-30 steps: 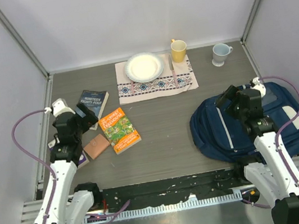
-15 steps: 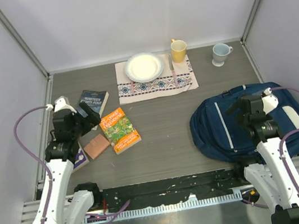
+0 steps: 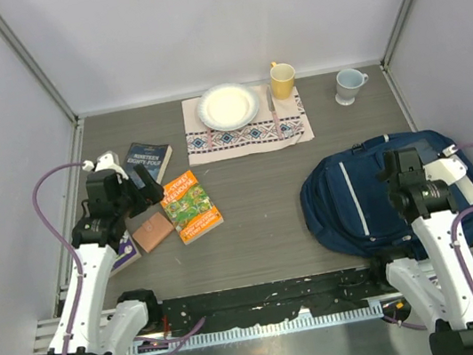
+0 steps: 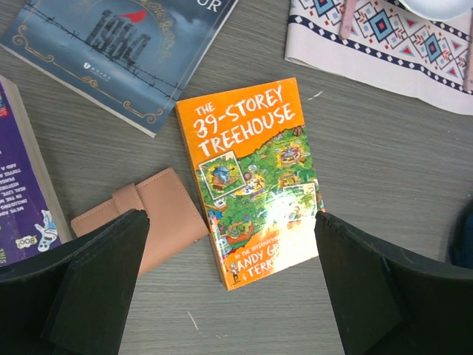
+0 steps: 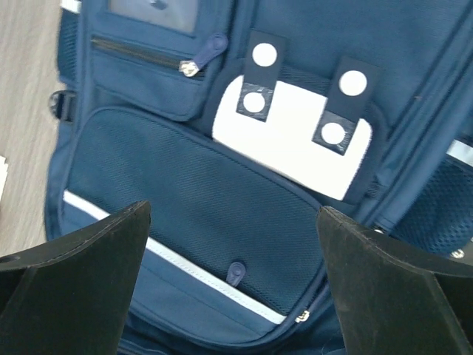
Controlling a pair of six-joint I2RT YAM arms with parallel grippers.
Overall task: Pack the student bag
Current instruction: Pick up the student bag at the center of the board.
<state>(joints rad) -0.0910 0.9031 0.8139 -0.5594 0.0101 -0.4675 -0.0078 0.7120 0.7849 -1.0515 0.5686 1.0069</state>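
The student bag [image 3: 348, 200], navy with thin white stripes, lies flat at the right of the table. It fills the right wrist view, with its white patch [image 5: 295, 140] and closed zipped front pockets showing. My right gripper [image 3: 404, 171] hangs open and empty above the bag's front [image 5: 236, 296]. My left gripper [image 3: 142, 189] is open and empty above the left of the table [image 4: 229, 296]. Below it lie an orange book [image 4: 251, 177], a tan wallet [image 4: 159, 222], a dark blue book [image 4: 126, 52] and a purple book [image 4: 18, 185].
At the back lies a patterned placemat [image 3: 247, 131] with a white plate [image 3: 227, 106] and a yellow mug [image 3: 282, 79] on it. A pale blue mug [image 3: 349, 85] stands at the back right. Grey walls enclose the table on three sides.
My right gripper has swung right and towards me over the bag's front. My left gripper has shifted slightly right, over the orange book and the wallet. Both stayed open.
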